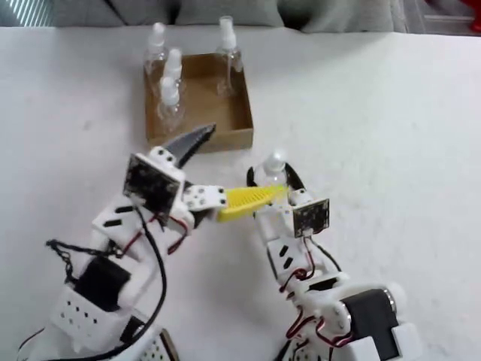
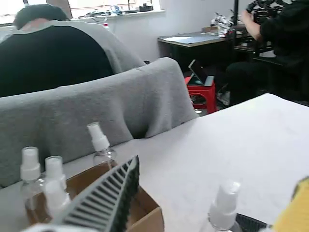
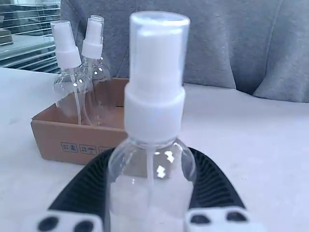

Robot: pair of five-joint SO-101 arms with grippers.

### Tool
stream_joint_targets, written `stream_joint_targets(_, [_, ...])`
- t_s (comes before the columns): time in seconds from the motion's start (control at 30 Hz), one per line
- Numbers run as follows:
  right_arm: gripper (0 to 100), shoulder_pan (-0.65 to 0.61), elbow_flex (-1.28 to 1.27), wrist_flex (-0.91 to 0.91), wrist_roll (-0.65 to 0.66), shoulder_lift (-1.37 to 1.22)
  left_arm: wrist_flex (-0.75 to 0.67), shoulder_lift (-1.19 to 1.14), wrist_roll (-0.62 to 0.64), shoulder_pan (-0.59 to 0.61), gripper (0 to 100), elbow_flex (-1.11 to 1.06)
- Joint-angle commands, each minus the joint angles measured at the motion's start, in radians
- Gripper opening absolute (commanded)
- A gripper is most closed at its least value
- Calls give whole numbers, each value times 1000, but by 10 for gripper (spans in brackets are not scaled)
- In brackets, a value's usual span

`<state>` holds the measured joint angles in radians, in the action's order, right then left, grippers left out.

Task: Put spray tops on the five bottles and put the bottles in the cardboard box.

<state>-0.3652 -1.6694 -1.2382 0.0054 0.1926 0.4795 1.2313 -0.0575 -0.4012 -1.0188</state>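
Note:
A clear bottle [image 1: 273, 171] with a white spray top [image 3: 155, 72] stands upright on the table just right of the cardboard box's [image 1: 234, 113] front corner. My right gripper [image 1: 273, 180] is shut on its body, with black fingers [image 3: 87, 188] curving round both sides. My left gripper [image 1: 246, 162] is open wide. Its black jaw points at the box's front wall and its yellow jaw reaches to the held bottle. Several capped bottles [image 1: 170, 96] stand upright in the box. Whether the far left one [image 1: 156, 43] is inside or just behind, I cannot tell.
The white table stretches bare to the right of the box and the arms. A grey cloth-covered back [image 2: 96, 106] rises along the table's far edge. Both arm bases [image 1: 98, 293] crowd the near edge.

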Motion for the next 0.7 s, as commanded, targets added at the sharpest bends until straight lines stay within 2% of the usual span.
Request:
stream_joint_targets(0.0, [15,12,-8,-2,0,4,31,70,0,87,321,55])
stream_joint_targets(0.17, [15,12,-8,-2,0,4,118,188,0,174,8,51])
stream_joint_targets(0.27, [15,12,-8,-2,0,4,204,266,0,217,79,51])
stream_joint_targets(0.37, [15,12,-8,-2,-2,4,264,349,0,271,73,44])
stream_joint_targets(0.5, [15,12,-6,-13,-3,15,247,476,0,354,18,-57])
stream_joint_targets(0.67, [15,12,31,-133,0,15,229,613,0,418,26,-210])
